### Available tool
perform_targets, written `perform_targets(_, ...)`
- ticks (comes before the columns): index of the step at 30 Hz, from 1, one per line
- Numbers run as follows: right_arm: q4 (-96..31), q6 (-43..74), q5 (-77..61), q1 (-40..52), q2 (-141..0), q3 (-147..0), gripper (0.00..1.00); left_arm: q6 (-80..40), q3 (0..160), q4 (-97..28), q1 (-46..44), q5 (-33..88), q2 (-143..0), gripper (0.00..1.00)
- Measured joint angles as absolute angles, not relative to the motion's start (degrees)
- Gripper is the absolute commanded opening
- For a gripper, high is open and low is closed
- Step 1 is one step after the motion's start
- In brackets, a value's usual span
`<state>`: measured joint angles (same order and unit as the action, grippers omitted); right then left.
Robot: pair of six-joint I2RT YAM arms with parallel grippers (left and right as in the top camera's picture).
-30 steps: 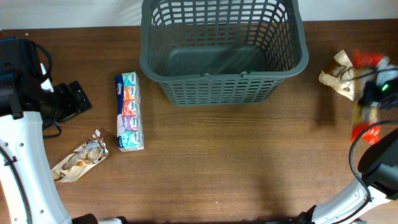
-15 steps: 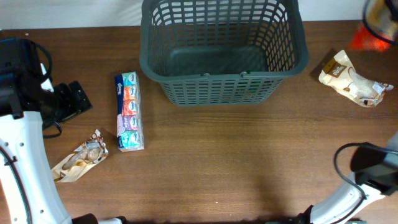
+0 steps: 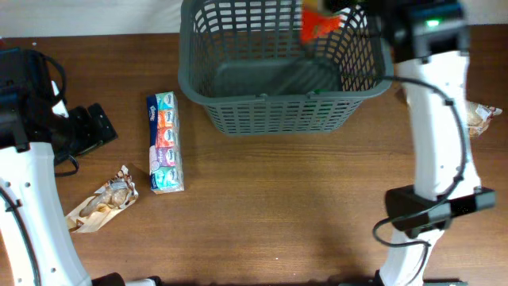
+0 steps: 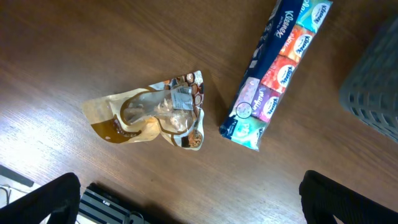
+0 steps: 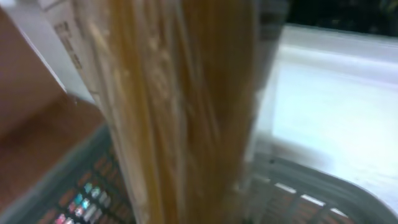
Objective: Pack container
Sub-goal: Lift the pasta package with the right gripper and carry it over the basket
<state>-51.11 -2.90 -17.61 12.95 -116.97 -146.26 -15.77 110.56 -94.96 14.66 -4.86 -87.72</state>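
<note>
Dark grey lattice container (image 3: 286, 103) at the middle of the far edge of the brown wooden worktop (image 3: 302, 206). Over its far right corner the right hand (image 3: 361, 16) is clenched on a clear packet of spaghetti (image 5: 180, 112) with an orange end. Near the left edge the left hand (image 4: 186, 186), jaws spread wide and grasping nothing, hangs above a tan snack pouch (image 4: 155, 118). The multicolour tissue pack (image 4: 277, 68) lies just beside that pouch, on the container's side. A second pouch (image 3: 480, 117) lies at the right edge, partly hidden by the right arm.

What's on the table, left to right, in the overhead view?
Crinkled tan snack pouch → long multicoloured tissue multipack → large dark grey plastic lattice basket → pale beige pouch, partly hidden.
</note>
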Motion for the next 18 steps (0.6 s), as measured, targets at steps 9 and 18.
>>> perform_targets(9, -58.7, -14.3, -8.8, 16.1, -124.4, -146.3, 0.04, -15.8, 110.6, -95.0, 14.7, -4.9, -87.7, 0.99)
perform_targets(18, -64.1, -20.1, -5.4, 15.0, -133.4, -146.1, 0.04, -15.8, 110.6, -95.0, 14.7, -4.9, -87.7, 0.99)
